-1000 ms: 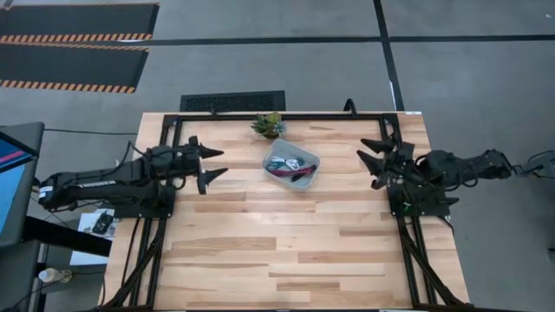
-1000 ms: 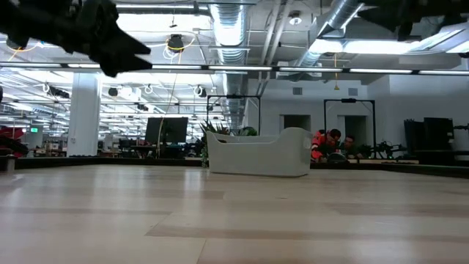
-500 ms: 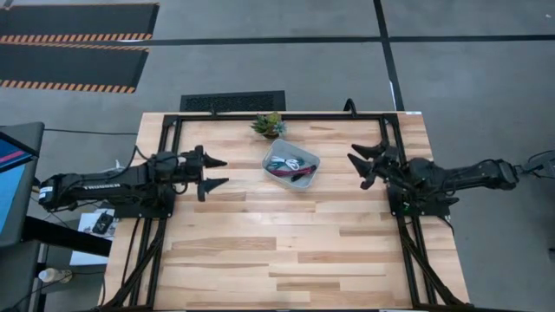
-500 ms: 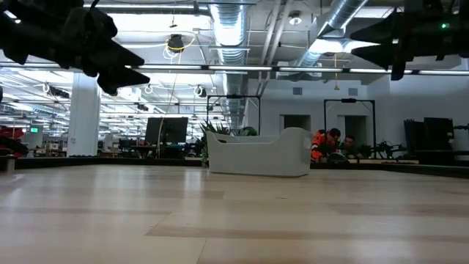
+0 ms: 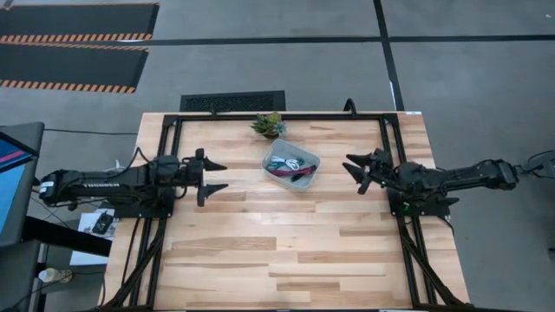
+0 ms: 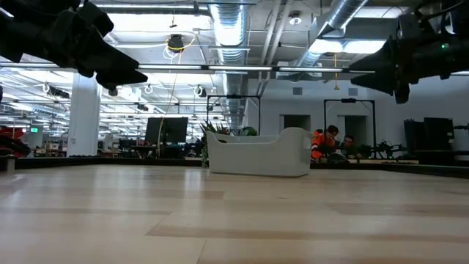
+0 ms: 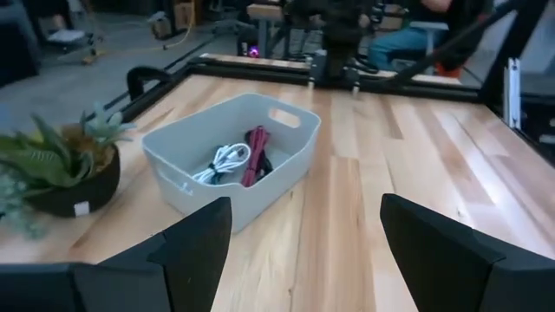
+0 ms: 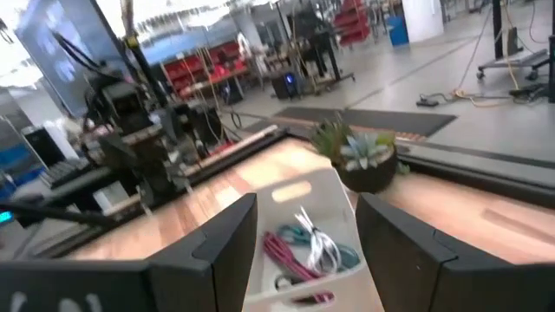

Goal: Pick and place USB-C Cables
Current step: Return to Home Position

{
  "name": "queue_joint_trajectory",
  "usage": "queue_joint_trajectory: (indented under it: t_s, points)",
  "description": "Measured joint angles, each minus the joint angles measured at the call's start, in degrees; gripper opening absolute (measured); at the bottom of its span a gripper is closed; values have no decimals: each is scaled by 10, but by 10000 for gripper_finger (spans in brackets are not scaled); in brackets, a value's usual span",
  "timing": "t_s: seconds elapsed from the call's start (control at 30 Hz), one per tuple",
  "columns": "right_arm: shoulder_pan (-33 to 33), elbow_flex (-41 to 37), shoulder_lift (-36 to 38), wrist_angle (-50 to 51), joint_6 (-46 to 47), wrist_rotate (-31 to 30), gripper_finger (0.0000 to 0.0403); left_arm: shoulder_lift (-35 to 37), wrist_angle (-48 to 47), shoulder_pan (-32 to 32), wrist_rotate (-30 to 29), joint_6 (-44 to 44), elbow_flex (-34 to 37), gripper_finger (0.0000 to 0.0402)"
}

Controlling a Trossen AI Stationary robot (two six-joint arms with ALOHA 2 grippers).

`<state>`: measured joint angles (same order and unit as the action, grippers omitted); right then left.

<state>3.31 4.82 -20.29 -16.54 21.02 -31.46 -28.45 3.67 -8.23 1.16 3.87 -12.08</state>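
Pale grey-white plastic, the bin [image 5: 311, 159] sits on the wooden table [image 5: 286, 243] between my two claws, just in front of the small potted plant [image 5: 269, 125]. The USB-C Cables [image 5: 290, 170] lie inside it. My left wrist view shows a white cable [image 7: 224, 162] and a maroon-red cable [image 7: 257, 154] side by side on its floor, and my right wrist view adds a teal cable [image 8: 345, 256] next to them. A dark one may lie under the red, but I cannot tell for sure.

My left claw [image 5: 217, 175] hangs over the left part of the table, apart from the bin and pointing toward it, fingers spread wide and holding nothing. My right claw [image 5: 354, 172] hovers on the bin's other side, also wide and empty.

Since every cable I can see is in the bin, I judge the picking still to be done and the step in hand to be the approach to the bin. The next move calls for no grasp yet. Each arm needs to reach in toward the bin, staying high enough to clear the bin's rim and the plant.
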Motion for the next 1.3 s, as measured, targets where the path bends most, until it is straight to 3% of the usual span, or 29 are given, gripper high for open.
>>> queue_joint_trajectory:
  t_s: [0.13, 0.23, 0.53, 1.3]
  points:
    - [0, 0, 0, 36, 0, 0, 221, 0, 0, 11, -26, -23, 0, 284]
    - [0, 0, 0, 58, 0, 0, 221, 0, -3, 11, -50, 13, 0, 284]
    - [0, 0, 0, 110, 1, 0, 221, 0, -26, 11, -50, 61, 0, 284]
    - [0, 0, 0, 120, 0, 0, 221, 0, -251, 11, -50, 64, 0, 284]
